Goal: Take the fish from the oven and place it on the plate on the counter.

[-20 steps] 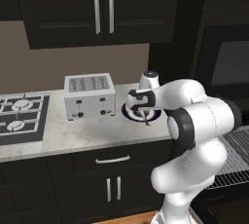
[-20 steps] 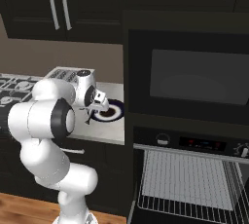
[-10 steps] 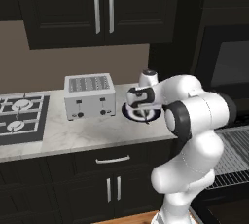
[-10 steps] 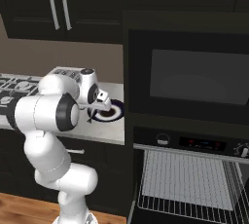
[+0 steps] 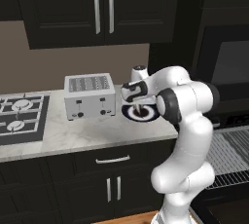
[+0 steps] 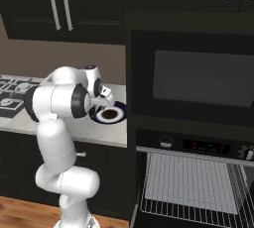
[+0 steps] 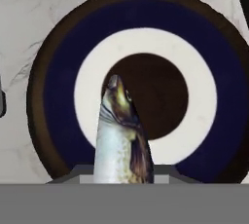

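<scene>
The fish [image 7: 119, 140], silvery with a brown back, hangs head down between my jaws, and its head is over the dark brown centre of the plate [image 7: 58, 96]. That plate [image 5: 146, 116] has a navy rim and a white ring, and it lies on the marbled counter [image 5: 73, 135] right of the toaster. My gripper [image 5: 139, 107] points down just above the plate [image 6: 113, 115] and is shut on the fish. The hand [image 6: 101, 100] sits left of the oven [image 6: 198, 145], whose door is down with a wire rack [image 6: 188, 182] showing.
A silver toaster [image 5: 90, 96] stands just left of the plate. The black gas hob [image 5: 19, 118] lies at the counter's left end. Dark wall cabinets hang above. The open oven door and rack [image 5: 233, 155] jut out to the right of my arm.
My hand has stayed over the plate with the fish in its grip. The elbow has swung a little toward the counter.
</scene>
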Robot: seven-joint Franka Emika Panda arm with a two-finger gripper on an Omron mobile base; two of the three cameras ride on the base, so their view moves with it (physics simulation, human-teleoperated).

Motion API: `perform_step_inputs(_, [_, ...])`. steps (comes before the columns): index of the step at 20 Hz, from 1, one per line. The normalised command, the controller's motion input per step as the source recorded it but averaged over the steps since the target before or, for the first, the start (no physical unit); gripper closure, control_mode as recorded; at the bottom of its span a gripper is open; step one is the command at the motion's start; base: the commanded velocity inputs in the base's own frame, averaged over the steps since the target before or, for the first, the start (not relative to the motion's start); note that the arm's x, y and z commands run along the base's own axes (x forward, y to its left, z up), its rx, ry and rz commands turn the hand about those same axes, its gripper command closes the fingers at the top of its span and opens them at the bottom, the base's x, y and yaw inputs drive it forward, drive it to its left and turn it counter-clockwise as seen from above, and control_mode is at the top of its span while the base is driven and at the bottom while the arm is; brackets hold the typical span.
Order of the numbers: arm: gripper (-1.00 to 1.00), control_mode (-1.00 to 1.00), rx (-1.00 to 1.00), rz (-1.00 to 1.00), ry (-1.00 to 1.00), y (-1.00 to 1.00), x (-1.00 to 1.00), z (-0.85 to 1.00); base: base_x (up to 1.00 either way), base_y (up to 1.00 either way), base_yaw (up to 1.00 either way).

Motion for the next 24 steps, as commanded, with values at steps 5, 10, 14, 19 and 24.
perform_step_inputs(5, [1.00,-1.00,0.00,-0.03,0.00,-0.04,0.32,-0.28,0.00,0.00,0.00])
perform_step_inputs(10, [1.00,-1.00,0.00,0.00,0.00,-0.27,0.02,-0.37,0.00,0.00,0.00])
perform_step_inputs(14, [1.00,-1.00,0.00,0.00,0.00,-0.33,0.00,-0.28,0.00,0.00,0.00])
perform_step_inputs(19, [1.00,-1.00,0.00,0.00,0.00,-0.15,0.02,-0.24,0.00,0.00,0.00])
perform_step_inputs(24, [1.00,-1.00,0.00,0.00,0.00,0.00,0.06,-0.10,0.00,0.00,0.00])
